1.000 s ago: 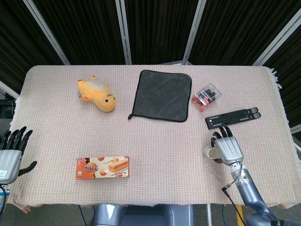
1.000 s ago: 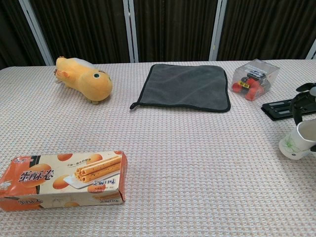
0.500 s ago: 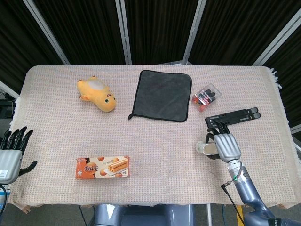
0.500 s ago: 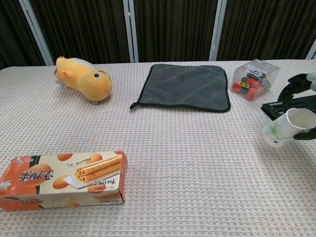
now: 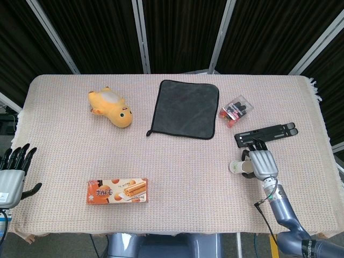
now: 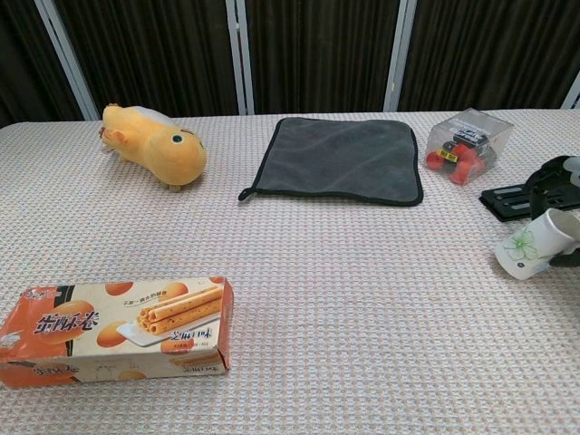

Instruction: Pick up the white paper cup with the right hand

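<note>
The white paper cup (image 5: pixel 237 167) (image 6: pixel 531 246) with a green leaf print sits in the grip of my right hand (image 5: pixel 262 164) (image 6: pixel 559 178) near the table's right side. It is tipped over sideways, base pointing left, low over the cloth; I cannot tell if it touches the table. The hand's fingers wrap the cup from the right, and most of the hand is cut off by the chest view's edge. At the near left corner, off the table's edge, my left hand (image 5: pixel 12 174) holds nothing and its fingers are spread.
Just behind the right hand lies a black folding stand (image 5: pixel 267 134) (image 6: pixel 512 197). A clear box of red items (image 5: pixel 235 111), a grey cloth (image 5: pixel 185 107), a yellow plush toy (image 5: pixel 112 107) and a biscuit box (image 5: pixel 117 191) lie on the woven tablecloth (image 5: pixel 188 161).
The right hand raised the cup and tipped it leftwards, then drew it back right and slightly lower. The left hand has barely moved.
</note>
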Robot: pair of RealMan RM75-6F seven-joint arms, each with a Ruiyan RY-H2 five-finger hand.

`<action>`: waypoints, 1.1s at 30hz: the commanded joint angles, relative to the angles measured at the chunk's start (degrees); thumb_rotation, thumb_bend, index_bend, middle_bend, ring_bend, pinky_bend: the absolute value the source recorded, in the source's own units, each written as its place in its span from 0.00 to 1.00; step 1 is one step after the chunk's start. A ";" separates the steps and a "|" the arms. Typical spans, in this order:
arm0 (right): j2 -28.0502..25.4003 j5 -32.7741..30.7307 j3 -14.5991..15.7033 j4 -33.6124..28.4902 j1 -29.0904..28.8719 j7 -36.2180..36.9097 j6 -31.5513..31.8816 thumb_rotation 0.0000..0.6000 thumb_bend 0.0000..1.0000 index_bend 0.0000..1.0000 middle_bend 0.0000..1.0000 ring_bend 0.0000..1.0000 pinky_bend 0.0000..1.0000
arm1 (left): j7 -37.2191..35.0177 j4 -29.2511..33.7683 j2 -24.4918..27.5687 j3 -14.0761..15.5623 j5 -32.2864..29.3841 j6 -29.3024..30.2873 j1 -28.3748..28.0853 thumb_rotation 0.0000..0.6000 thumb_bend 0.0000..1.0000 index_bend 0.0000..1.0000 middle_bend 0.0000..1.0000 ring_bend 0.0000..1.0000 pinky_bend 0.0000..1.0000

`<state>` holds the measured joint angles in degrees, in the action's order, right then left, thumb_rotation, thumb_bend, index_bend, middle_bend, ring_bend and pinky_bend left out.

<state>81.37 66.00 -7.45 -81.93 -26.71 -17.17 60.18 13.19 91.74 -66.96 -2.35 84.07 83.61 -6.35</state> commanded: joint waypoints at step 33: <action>9.48 6.34 3.07 9.68 2.31 -13.12 11.67 1.00 0.10 0.33 0.12 0.00 0.00 | 0.48 0.10 -0.52 -0.21 -0.89 -0.71 -0.40 1.00 0.13 0.00 0.00 0.00 0.00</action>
<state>90.39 72.16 -4.35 -72.74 -24.39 -30.49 72.04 13.67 91.84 -67.49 -2.55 83.17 82.90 -6.74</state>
